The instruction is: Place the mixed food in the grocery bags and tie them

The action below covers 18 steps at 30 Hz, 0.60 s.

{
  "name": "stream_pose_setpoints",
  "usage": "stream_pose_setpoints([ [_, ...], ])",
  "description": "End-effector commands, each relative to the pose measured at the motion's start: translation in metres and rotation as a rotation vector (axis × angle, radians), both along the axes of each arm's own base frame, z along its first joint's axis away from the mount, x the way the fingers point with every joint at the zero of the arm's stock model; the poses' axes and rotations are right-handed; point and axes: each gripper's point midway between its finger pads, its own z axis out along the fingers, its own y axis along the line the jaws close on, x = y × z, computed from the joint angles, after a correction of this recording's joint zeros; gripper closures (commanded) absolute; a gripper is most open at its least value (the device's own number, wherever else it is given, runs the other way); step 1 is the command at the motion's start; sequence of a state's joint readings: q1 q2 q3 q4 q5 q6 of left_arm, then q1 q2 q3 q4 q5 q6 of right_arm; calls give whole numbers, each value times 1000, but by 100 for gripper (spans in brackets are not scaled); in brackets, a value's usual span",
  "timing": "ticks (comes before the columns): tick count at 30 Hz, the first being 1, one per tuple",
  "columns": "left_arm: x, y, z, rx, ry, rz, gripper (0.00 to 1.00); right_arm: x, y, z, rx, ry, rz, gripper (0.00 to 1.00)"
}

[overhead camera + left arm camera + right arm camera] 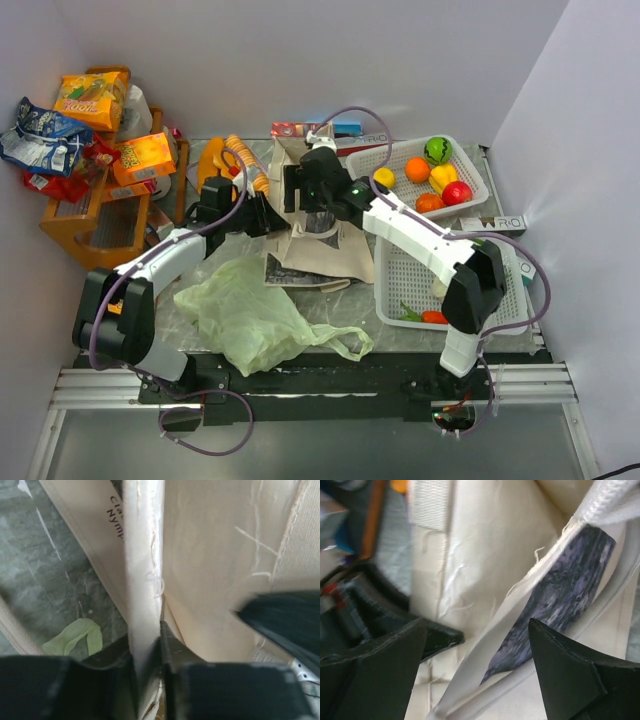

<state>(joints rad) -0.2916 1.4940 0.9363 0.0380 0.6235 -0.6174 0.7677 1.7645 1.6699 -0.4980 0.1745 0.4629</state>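
The beige canvas tote point(340, 255) lies in the middle of the bench point(400, 338), its mouth turned toward the far wall and a black-and-white printed panel showing at its near left edge. The left pincer point(262, 215) sits at the tote's left side. In the left wrist view its fingers point(172, 645) are pressed together on a pale strip of the tote's rim point(142, 555), which runs straight up between them. The right pincer point(315, 195) hangs over the tote's mouth. From its own camera we see it point(477, 625) spread wide, with a folded edge of the cloth and a strip of dark printed panel point(560, 590) crossing the gap, and we see neither finger touching the cloth.

The pale-green plastic bag point(255, 315) lies crumpled on the bench just in front of the tote, toward the left arm, with one loop handle trailing to the right.

The fruit pieces point(430, 175) rest in the far white mesh basket point(478, 165), to the right of the tote. The carrot point(435, 317) lies in the near mesh basket point(400, 275), by the right arm's elbow. The snack packets point(45, 135) are piled on a wooden rack point(75, 235) at the far left, well apart from both bags.
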Motion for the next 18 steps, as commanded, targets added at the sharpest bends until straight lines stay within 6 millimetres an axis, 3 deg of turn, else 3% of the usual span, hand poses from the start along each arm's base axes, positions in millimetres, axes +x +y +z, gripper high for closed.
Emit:
stream_pose_setpoints([
  [1, -2, -7, 20, 61, -108, 3, 83, 5, -9, -3, -89, -2, -92, 15],
  [3, 0, 0, 14, 153, -108, 47, 92, 5, -14, -9, -116, 6, -110, 28],
  [4, 1, 3, 16, 185, -125, 69, 94, 6, -19, -11, -132, 6, -120, 41],
  [5, 2, 9, 16, 220, -130, 93, 96, 4, -28, -14, -172, 0, -134, 49],
  [6, 6, 15, 21, 249, -148, 127, 98, 3, -34, -9, -181, -12, -141, 58],
  [7, 8, 28, 28, 292, -175, 178, 99, 4, -40, -6, -199, -22, -148, 77],
  [10, 13, 46, 60, 343, -254, 264, 99, 5, -80, 21, -305, -83, -228, 100],
  [11, 15, 61, 63, 401, -248, 322, 99, 2, -96, 27, -354, -86, -245, 100],
  [13, 18, 75, 93, 450, -303, 371, 99, -1, -126, 50, -374, -115, -299, 100],
  [14, 16, 88, 93, 511, -286, 405, 99, 3, -148, 52, -393, -107, -333, 100],
  [15, 19, 94, 115, 534, -326, 428, 99, -3, -164, 65, -380, -117, -351, 100],
  [18, 20, 112, 125, 653, -303, 450, 99, -3, -208, 73, -380, -118, -414, 100],
])
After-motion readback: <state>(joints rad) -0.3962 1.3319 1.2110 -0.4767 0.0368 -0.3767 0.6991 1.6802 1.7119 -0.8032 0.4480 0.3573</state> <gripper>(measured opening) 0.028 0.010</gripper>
